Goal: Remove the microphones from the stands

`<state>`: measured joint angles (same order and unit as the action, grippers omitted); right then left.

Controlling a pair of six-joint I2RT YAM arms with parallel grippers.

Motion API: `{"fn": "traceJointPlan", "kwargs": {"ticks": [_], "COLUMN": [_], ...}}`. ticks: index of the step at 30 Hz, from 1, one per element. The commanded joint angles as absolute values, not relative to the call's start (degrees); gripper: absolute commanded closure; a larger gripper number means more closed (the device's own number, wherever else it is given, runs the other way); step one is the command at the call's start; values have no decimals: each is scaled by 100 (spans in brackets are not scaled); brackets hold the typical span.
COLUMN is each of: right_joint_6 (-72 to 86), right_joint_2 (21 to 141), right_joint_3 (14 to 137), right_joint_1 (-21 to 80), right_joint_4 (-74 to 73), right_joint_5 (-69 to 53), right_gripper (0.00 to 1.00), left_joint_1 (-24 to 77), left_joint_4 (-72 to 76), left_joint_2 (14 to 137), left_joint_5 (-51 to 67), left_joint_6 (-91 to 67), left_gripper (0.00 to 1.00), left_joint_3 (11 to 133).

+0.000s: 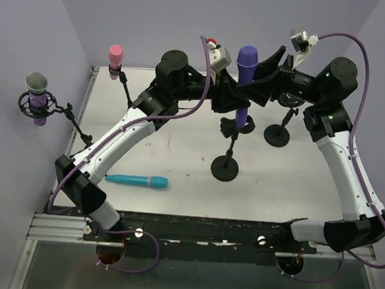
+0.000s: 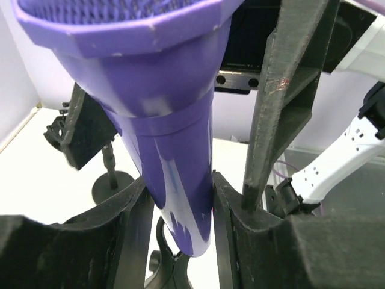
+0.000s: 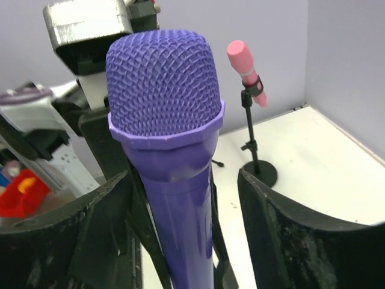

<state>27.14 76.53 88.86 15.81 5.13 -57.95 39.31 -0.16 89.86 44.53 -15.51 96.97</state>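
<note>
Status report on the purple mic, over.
Left gripper shut on purple microphone. Right gripper open around it. Tail free, above stand clip. Empty stand close beside.

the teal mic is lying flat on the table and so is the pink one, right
Not quite. Only the teal microphone lies flat on the table. The pink microphone is not lying down: it sits clipped in a stand at the back left, as the top external view shows.

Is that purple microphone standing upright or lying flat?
Upright: the purple microphone has its mesh head on top, handle pointing down toward the stand.
</note>
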Motion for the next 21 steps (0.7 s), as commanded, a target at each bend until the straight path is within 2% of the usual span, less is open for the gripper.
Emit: {"fn": "traceJointPlan", "kwargs": {"ticks": [1, 5, 9, 11, 17, 21], "right_joint_6": [1725, 636, -165, -438, -1143, -1064], "right_joint_2": [7392, 6997, 6531, 6425, 6451, 6442], "right_joint_3": [9123, 8913, 8570, 8534, 8657, 8543], "right_joint_1": [1626, 1626, 1626, 1626, 1617, 1626], "right_joint_4": [-595, -1817, -2644, -2943, -3752, -3683], "right_joint_5": [-6291, -6232, -5846, -5644, -5528, -5686], "right_gripper": [16, 11, 11, 11, 11, 10], "left_joint_1": [3552, 2893, 2435, 2347, 2040, 1741], "left_joint_4": [-657, -2132, -4581, -5305, -5801, -5275], "left_joint_2": [8448, 7824, 7340, 7077, 6670, 6960], "left_joint_5": [4693, 4746, 4124, 3606, 1769, 1021], "left_joint_6": [-960, 829, 3481, 4408, 6210, 6933], "left_gripper": [100, 100, 100, 100, 100, 100], "left_joint_3": [9633, 9423, 9220, 8914, 7157, 6199]}}
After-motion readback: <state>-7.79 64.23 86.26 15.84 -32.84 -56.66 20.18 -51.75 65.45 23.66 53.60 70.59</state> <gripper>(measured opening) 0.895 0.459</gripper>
